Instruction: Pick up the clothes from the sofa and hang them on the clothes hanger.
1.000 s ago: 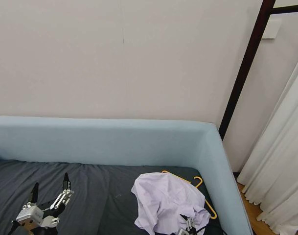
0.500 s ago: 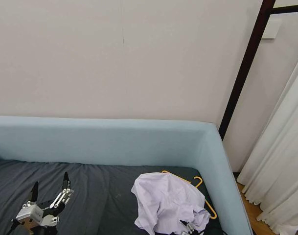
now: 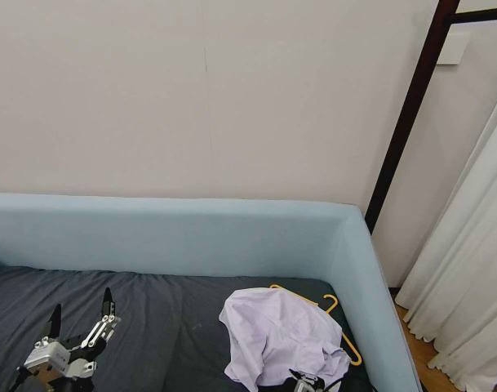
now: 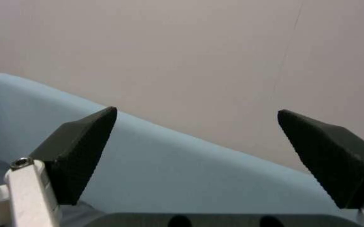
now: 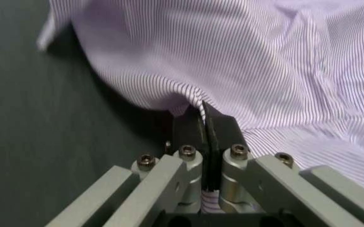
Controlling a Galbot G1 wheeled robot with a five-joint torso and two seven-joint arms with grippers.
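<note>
The striped lilac shirt [image 3: 277, 335] lay crumpled on the sofa [image 3: 175, 237], heaped directly ahead of the right end effector [image 3: 308, 381] and touching it. In the right wrist view that end effector [image 5: 204, 116] had its 2 fingers [image 5: 188, 130] pinched together on a fold at the shirt's [image 5: 232, 56] near hem, with a sliver of striped cloth caught between them. Gripping the loose edge rather than the bulk probably made sense: a thin fold fits between narrow fingers, and the rest of the garment can trail freely when lifted. A yellow hanger [image 3: 334, 306] poked out from under the far side of the heap, beyond the right end effector, so the shirt seemed to be threaded on it or lying over it; which one could not be told. The dark seat cover [image 3: 166, 327] ran from the right end effector across to the left end effector [image 3: 82, 304], which sat well apart from the shirt. In its own wrist view the left end effector [image 4: 198, 137] was spread wide, held nothing and pointed at the sofa back, seemingly parked clear of the work. The dark rack frame [image 3: 407, 114] rose far beyond and outboard of the right end effector.
</note>
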